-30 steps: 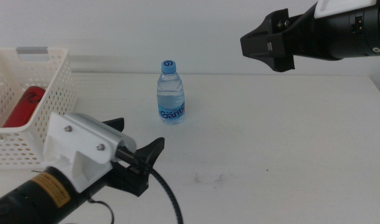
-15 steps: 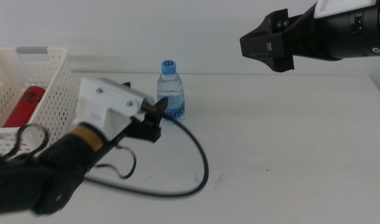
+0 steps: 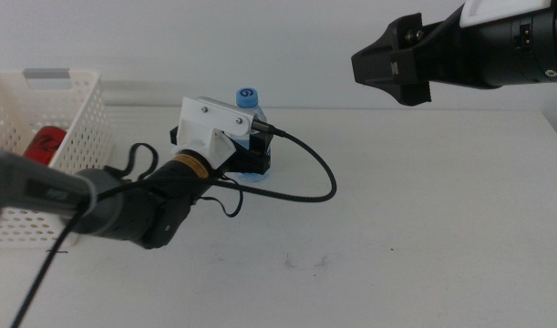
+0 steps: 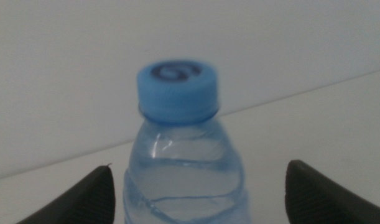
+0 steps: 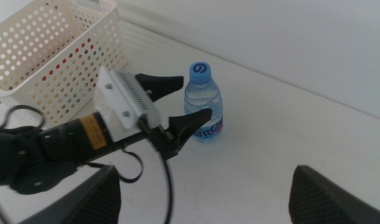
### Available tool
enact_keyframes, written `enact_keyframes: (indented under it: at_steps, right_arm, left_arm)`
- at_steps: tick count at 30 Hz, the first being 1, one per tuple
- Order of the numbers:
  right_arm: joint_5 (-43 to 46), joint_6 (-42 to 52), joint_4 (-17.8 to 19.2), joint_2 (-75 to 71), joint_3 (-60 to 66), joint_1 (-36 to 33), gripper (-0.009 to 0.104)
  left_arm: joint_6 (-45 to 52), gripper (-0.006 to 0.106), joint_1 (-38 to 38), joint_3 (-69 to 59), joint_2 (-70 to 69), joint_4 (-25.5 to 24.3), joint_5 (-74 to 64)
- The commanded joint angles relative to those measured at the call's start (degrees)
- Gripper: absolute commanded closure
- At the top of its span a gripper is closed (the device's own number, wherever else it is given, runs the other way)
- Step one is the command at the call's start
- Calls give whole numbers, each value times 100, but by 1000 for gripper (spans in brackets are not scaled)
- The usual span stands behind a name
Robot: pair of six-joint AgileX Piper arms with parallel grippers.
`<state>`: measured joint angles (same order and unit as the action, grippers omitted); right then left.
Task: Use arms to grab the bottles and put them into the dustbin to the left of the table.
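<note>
My left gripper [image 5: 180,99] has its jaws spread wide, one on each side of the water bottle [image 4: 185,168], neither visibly touching it. The bottle stands upright on the table [image 3: 424,210], blue cap [image 4: 177,90] up, near the far edge, right of the dustbin [image 3: 41,155]. My right gripper [image 5: 202,196] hangs high above, jaws apart, holding nothing.

The middle camera looks forward and down over the table [image 3: 424,210]. The left wrist camera sits close against the water bottle [image 4: 183,168] (cap level); the right wrist camera looks down on it from high above.
</note>
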<state>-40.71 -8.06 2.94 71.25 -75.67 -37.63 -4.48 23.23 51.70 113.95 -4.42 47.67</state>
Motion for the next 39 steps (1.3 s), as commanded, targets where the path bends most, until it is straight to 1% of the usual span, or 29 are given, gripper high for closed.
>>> enact_keyframes:
  at_steps: [1, 7, 17, 21, 23, 24, 25, 28, 31, 32, 34, 37, 39]
  right_arm:
    - [36, 11, 16, -11, 9, -10, 9]
    - [36, 11, 16, -11, 9, -10, 9]
    - [36, 11, 16, -11, 9, -10, 9]
    - [36, 11, 16, -11, 9, -10, 9]
    - [36, 11, 16, -11, 9, -10, 9]
    - [36, 11, 16, -11, 9, -10, 9]
    - [36, 11, 16, -11, 9, -10, 9]
    - [36, 11, 16, -11, 9, -10, 9]
    - [50, 11, 16, -11, 9, -10, 9]
    - [50, 11, 16, -11, 9, -10, 9]
    - [50, 11, 16, -11, 9, -10, 9]
    - [50, 11, 16, -11, 9, -10, 9]
    - [50, 11, 16, -11, 9, -10, 9]
  left_arm:
    - [-52, 7, -36, 294, 325, 159, 57]
    - [-52, 7, -36, 763, 974, 522, 144]
    - [-52, 7, -36, 1431, 1761, 547, 424]
    - [15, 8, -36, 1580, 1865, 547, 428]
    - [205, 16, -36, 1591, 1873, 603, 428]
    - [265, 21, -36, 1591, 1862, 603, 428]
    - [276, 30, -36, 1569, 1805, 603, 391]
    - [253, 66, -36, 1232, 1351, 603, 231]
    - [253, 100, -36, 695, 430, 603, -324]
    - [277, 102, -36, 517, 66, 569, -683]
    - [277, 102, -36, 292, -635, 407, -1732]
    - [155, 102, 14, 301, -1709, -331, -4170]
    - [-140, 102, 14, 471, -2286, -285, -5154]
